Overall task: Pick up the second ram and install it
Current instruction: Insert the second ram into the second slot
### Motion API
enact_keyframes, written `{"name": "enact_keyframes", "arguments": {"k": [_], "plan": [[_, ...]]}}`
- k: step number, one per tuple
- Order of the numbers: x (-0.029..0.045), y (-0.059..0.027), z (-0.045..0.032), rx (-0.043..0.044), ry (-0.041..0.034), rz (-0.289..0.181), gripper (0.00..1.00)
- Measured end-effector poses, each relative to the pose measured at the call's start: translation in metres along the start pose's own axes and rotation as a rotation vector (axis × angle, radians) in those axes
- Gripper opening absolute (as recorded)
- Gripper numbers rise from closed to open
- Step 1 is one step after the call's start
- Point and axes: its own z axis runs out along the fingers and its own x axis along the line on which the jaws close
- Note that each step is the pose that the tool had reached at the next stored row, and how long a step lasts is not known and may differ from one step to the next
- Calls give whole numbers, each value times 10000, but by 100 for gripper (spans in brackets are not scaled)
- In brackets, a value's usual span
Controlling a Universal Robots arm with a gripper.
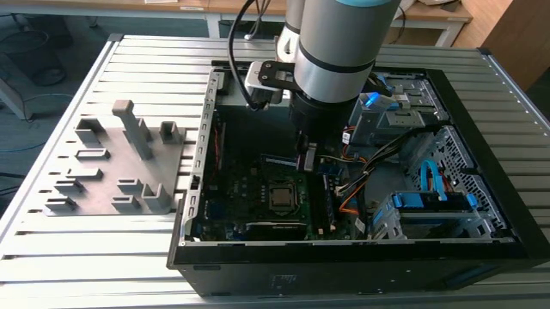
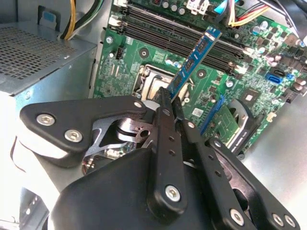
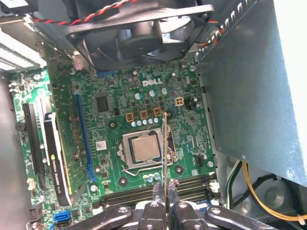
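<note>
My gripper [image 2: 169,99] is shut on the second ram [image 2: 194,60], a thin blue-green board with black chips that sticks out beyond the fingertips. In the first wrist view the second ram [image 3: 165,146] shows edge-on as a thin line over the CPU socket [image 3: 144,148], with the gripper [image 3: 164,188] pinching one end. The dark memory slots [image 2: 182,38] lie on the motherboard near the stick's gripped end in that view. In the exterior view the gripper [image 1: 310,159] hangs inside the open computer case [image 1: 257,270], above the motherboard [image 1: 257,193].
A grey fixture plate [image 1: 112,170] with upright blocks lies on the slatted table at the exterior view's left. A black fan [image 3: 139,28], a grey metal power supply box [image 2: 38,62], bundled cables [image 1: 378,161] and drive cages [image 1: 429,206] crowd the case.
</note>
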Motion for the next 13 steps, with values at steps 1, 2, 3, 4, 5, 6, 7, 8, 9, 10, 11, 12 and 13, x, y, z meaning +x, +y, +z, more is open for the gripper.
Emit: {"name": "enact_keyframes", "arguments": {"k": [1,2,3,4,5,6,7,8,9,10,11,12,13], "plan": [[0,0,0,4,0,50,14],[0,0,0,8,0,97,14],[1,0,1,11,1,143,14],[1,0,1,14,2,190,14],[1,0,1,18,2,239,14],[1,0,1,21,2,287,14],[1,0,2,25,2,338,14],[1,0,2,29,1,389,14],[1,0,2,33,-2,446,14],[1,0,2,36,-3,497,14],[2,0,2,40,-4,548,14],[2,0,2,43,-6,599,14],[2,0,3,46,-8,649,14]]}}
